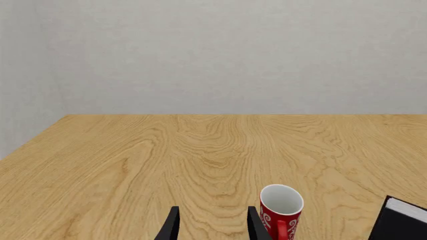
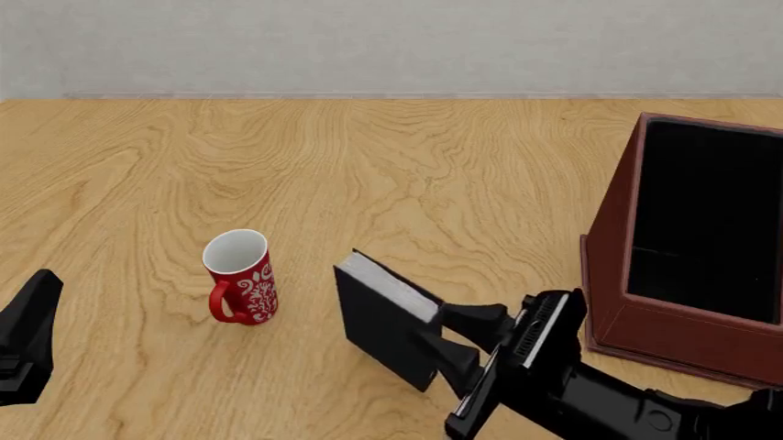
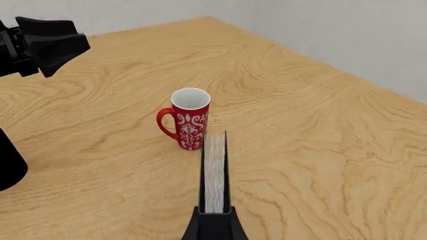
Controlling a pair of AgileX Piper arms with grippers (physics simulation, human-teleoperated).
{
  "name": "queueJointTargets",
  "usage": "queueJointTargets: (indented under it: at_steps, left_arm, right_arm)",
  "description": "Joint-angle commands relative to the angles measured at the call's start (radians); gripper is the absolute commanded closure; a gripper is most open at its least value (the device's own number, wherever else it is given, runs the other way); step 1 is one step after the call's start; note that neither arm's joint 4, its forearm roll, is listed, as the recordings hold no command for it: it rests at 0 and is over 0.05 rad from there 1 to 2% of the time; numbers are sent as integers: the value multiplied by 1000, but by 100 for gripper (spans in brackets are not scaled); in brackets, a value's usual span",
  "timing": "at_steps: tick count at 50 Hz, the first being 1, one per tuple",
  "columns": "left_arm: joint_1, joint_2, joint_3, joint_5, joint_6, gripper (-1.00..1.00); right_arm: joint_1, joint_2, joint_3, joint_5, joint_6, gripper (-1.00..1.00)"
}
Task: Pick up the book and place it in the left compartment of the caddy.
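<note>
The black book [image 2: 381, 323] with white page edges stands tilted beside the red mug [image 2: 241, 278]. My right gripper [image 2: 454, 335] is shut on the book's near end, one finger on each cover; the right wrist view shows the book [image 3: 215, 172] edge-on between the fingers [image 3: 197, 226]. The dark red-brown caddy [image 2: 612, 275] stands at the right, and its black interior [image 2: 703, 197] is open to view; I cannot make out the divider. My left gripper [image 1: 213, 227] is open and empty, low at the left [image 2: 35, 321], short of the mug [image 1: 281, 209].
The mug stands just left of the book, close to it [image 3: 187, 119]. The left arm [image 3: 41, 41] shows across the table in the right wrist view. The caddy's right part runs out of the front view. A grey wall bounds the far table edge.
</note>
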Motion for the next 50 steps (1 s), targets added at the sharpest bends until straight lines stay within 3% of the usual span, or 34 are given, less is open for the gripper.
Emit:
queueJointTargets:
  at_steps: [1, 20, 30, 50]
  left_arm:
    - [0, 0, 0, 0, 0, -100]
    - [0, 0, 0, 0, 0, -100]
    - [0, 0, 0, 0, 0, -100]
    - [0, 0, 0, 0, 0, -100]
  right_arm:
    - [-16, -140, 11, 96, -10, 100]
    - [-16, -293, 8, 233, -26, 100]
    - [-13, -442, -6, 370, -36, 100]
    - [-15, -623, -37, 552, -66, 100]
